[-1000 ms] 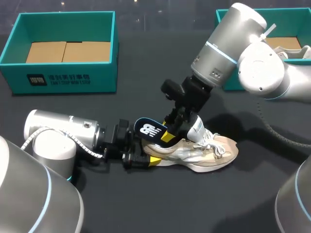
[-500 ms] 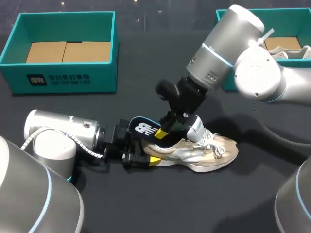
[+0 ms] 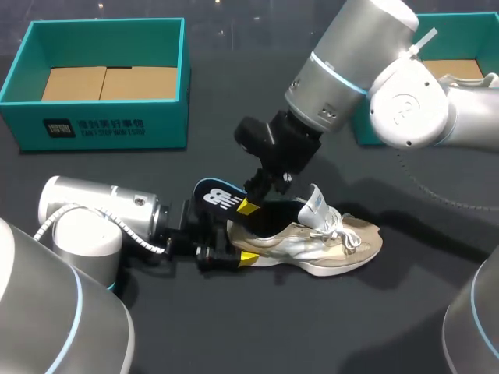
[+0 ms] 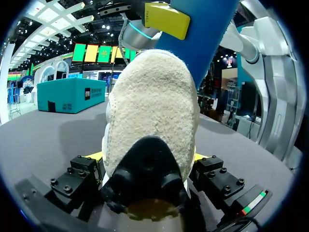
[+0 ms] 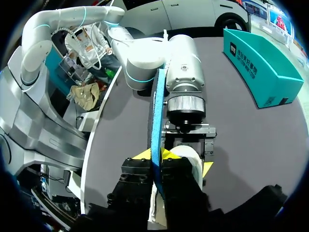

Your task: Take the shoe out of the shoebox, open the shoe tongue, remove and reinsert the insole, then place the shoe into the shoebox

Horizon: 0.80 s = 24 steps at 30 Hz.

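Observation:
A beige and white shoe [image 3: 335, 245] lies on its sole on the dark table, toe to the right. My left gripper [image 3: 234, 251] is shut on its heel [image 4: 154, 111], one finger on each side. Above the heel my right gripper [image 3: 248, 206] is shut on a dark blue insole [image 3: 217, 195]. The insole stands tilted up over the shoe's opening, and its front end is hidden inside the shoe. Seen from the right wrist, the insole [image 5: 155, 111] runs edge-on between the yellow tips of the right gripper [image 5: 155, 157]. The white tongue [image 3: 316, 204] stands lifted.
A teal shoebox [image 3: 109, 125] with cardboard in its bottom stands at the back left. A second teal box [image 3: 468, 39] at the back right holds another shoe, partly behind my right arm. My left arm [image 5: 183, 63] lies low along the table behind the heel.
My right gripper has risen and moved left, drawing the insole up out of the shoe. The left gripper and the shoe have stayed in place.

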Each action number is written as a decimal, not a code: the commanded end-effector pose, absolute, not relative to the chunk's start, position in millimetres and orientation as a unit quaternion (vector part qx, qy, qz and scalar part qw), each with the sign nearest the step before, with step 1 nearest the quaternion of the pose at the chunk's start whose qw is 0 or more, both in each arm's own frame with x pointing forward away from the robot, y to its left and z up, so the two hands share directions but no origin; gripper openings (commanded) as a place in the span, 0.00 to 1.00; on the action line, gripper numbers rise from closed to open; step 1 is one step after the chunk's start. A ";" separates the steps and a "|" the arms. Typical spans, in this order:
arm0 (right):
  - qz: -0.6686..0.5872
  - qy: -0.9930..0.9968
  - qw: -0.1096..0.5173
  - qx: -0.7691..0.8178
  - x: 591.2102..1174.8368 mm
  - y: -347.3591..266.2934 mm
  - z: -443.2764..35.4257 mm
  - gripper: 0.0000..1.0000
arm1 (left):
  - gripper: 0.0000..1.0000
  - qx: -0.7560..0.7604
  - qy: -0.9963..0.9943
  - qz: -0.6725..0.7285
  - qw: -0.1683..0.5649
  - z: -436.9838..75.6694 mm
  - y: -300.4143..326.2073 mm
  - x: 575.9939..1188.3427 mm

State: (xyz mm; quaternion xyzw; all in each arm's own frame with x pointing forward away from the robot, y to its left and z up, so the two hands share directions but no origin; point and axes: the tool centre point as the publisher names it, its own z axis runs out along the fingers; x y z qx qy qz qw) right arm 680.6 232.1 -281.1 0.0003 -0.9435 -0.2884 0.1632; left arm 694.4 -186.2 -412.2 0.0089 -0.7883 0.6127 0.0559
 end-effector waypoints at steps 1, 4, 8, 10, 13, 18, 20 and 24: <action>-0.329 -0.932 0.154 0.003 678.7 254.6 -281.4 0.00 | 0.00 0.009 -0.789 0.612 0.055 -415.1 -185.0 694.1; -0.363 -0.924 0.118 0.013 681.2 269.8 -255.3 0.00 | 0.00 0.009 -0.789 0.612 0.055 -415.1 -185.0 694.1; -0.406 -0.909 0.095 -0.001 679.4 259.7 -202.8 0.00 | 0.00 0.009 -0.789 0.612 0.055 -415.1 -185.0 694.1; -0.431 -0.896 0.105 -0.024 674.5 246.6 -176.7 0.00 | 0.00 0.009 -0.789 0.612 0.055 -415.1 -185.0 694.1; -0.435 -0.895 0.093 -0.024 668.6 239.7 -159.8 0.00 | 0.00 0.009 -0.789 0.612 0.055 -415.1 -185.0 694.1; -0.435 -0.895 0.093 -0.024 668.6 239.7 -159.8 0.00 | 0.00 0.009 -0.789 0.612 0.055 -415.1 -185.0 694.1; -0.435 -0.895 0.093 -0.024 668.6 239.7 -159.8 0.00 | 0.00 0.009 -0.789 0.612 0.055 -415.1 -185.0 694.1; -0.435 -0.895 0.093 -0.024 668.6 239.7 -159.8 0.00 | 0.00 0.009 -0.789 0.612 0.055 -415.1 -185.0 694.1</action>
